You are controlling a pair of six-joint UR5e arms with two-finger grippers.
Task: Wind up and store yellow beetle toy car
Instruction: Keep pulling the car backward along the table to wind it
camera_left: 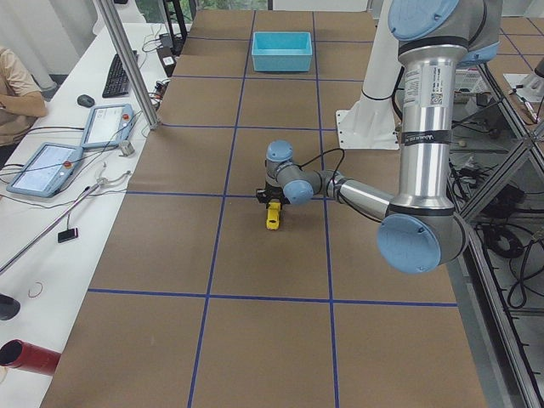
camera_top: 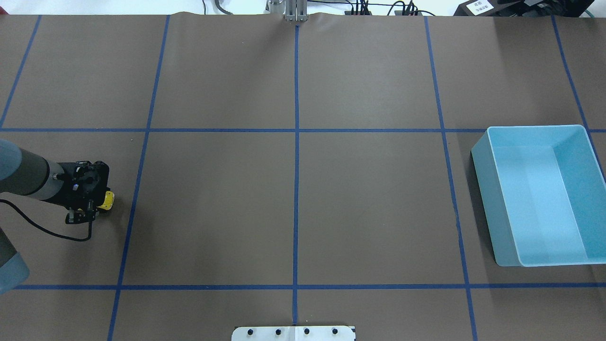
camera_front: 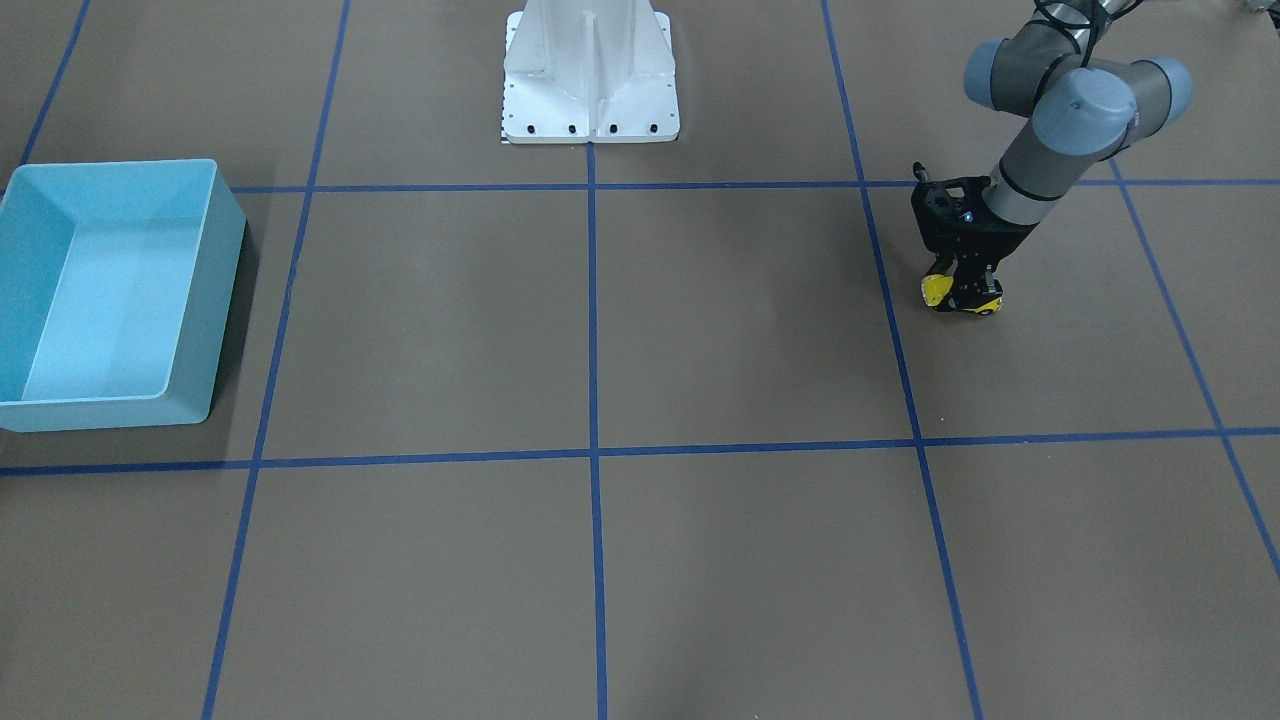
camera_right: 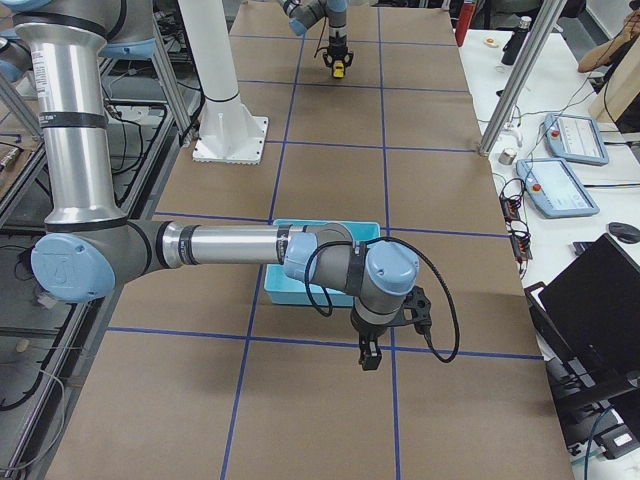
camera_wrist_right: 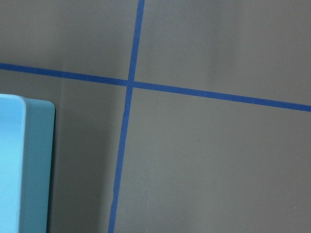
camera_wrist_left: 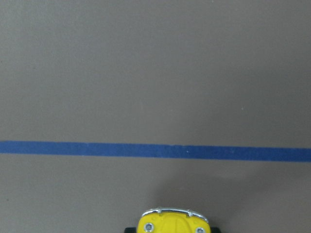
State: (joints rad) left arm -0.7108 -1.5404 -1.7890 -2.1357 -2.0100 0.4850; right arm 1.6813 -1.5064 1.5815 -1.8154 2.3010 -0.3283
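Exterior front-facing view shows the left gripper (camera_front: pixel 962 294) lowered to the bench (camera_front: pixel 700 320). Its two black fingers (camera_front: pixel 972 278) are clamped across the middle of the yellow beetle toy car (camera_front: pixel 937 290), and a yellow end sticks out on either side of them. The car is down at the brown bench surface on the robot's left side, just beside a blue tape line (camera_front: pixel 890 310). From the left wrist, only the car's rounded nose shows at the bottom edge, with its silver bumper and two small lamps facing that same strip of tape. The light blue bin (camera_front: pixel 215 300) stands open side up, well apart at the opposite end of the bench. The right gripper (camera_right: pixel 369 360) hangs near that bin with its fingers pointing down. I cannot tell whether it is wide or narrow.
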